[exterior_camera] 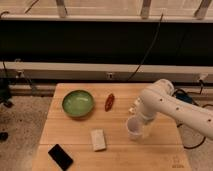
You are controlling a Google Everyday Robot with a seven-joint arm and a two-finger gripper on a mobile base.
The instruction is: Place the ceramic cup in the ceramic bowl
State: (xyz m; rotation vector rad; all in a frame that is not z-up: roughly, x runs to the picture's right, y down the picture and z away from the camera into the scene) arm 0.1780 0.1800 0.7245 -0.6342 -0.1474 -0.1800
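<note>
Camera view (the only one). Wooden table [150, 155] is seen from its front edge, and the white arm [165, 102] comes in from pic-right. Claw [137, 118] is at the arm's end, low over the table's right-centre, directly on top of the ceramic cup [133, 132]. Cup is upright, mouth up, its top mostly in view. Whether the claw is spread, closed or pinching the cup: can't tell, the arm covers it. Also can't tell if the cup base sits on the table or is just off it.

Key relation: ceramic bowl [78, 103] lies pic-left of claw + cup and a bit further back, well apart. Bowl is open side up w/ nothing in it. Move needed, by my read: lift, go left and slightly away from cam, lower over bowl centre. Cup is round, so no long axis to mind; just keep it upright.

Room: the straight line cup→bowl passes near the red-brown item [109, 101]. It lies just right of the bowl, long axis roughly front-back, so the cup needs height to clear it and the bowl rim. Pale block [98, 139] and black flat thing [60, 156] sit nearer the front edge, off the path. Small white obj [133, 106] is just behind the arm, close to the wrist, so there's a risk of a knock on lift. Bowl has table margin all round.
</note>
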